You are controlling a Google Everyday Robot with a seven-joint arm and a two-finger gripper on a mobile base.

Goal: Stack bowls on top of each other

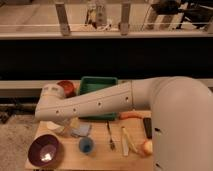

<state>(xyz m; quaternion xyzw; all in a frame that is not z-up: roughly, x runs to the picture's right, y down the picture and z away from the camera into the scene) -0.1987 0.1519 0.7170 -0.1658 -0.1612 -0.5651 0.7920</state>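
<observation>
Glossy round purple bowl [45, 150] sits mouth-up, near left; smaller red-orange bowl [66, 88] sits far left. Gripper [58, 126] hangs between the 2; grip state cannot be told.

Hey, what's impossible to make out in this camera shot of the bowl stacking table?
- Gripper: camera view, tucked under the arm's left end, over the table's left side; the arm covers most of it.
- Red-orange bowl: near side hidden by the arm.
- Green tray: middle behind the arm.
- Dark flat object: right part behind the robot's body; unidentifiable.
</observation>
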